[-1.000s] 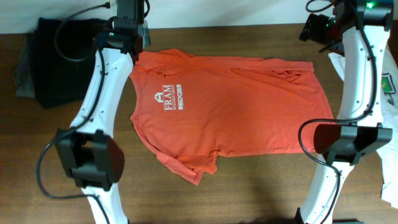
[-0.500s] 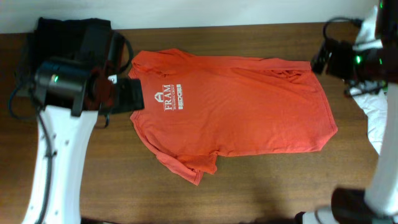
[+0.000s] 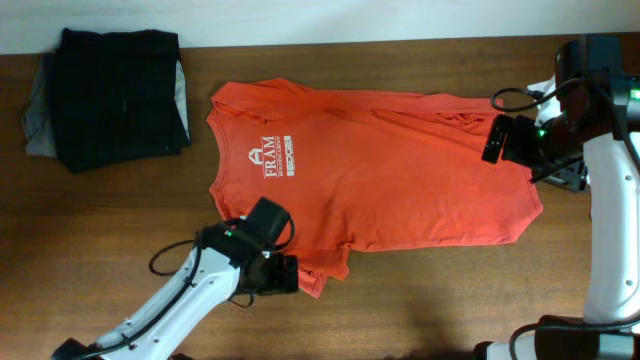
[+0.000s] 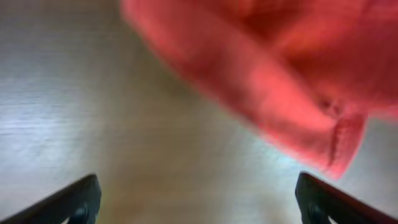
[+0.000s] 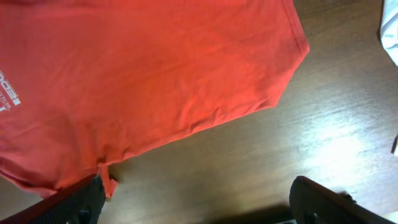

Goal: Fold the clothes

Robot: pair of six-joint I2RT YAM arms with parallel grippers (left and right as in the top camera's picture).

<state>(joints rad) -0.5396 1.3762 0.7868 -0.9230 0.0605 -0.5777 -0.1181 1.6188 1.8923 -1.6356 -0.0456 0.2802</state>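
Observation:
A red-orange T-shirt with white lettering lies spread flat on the wooden table, neck to the left and hem to the right. My left gripper is open and empty, low over the table beside the front sleeve. The left wrist view is blurred and shows that sleeve ahead of the open fingers. My right gripper is open and empty above the shirt's far right corner. The right wrist view shows the shirt and bare table between the fingers. A white cloth edge shows at its corner.
A folded black garment over a grey one lies at the back left corner. The wall edge runs along the back of the table. My right arm's white links stand along the right side.
My left arm has swung from the back left down to the front, beside the front sleeve. My right gripper has come in from the back right toward the shirt's right corner. The shirt has not moved.

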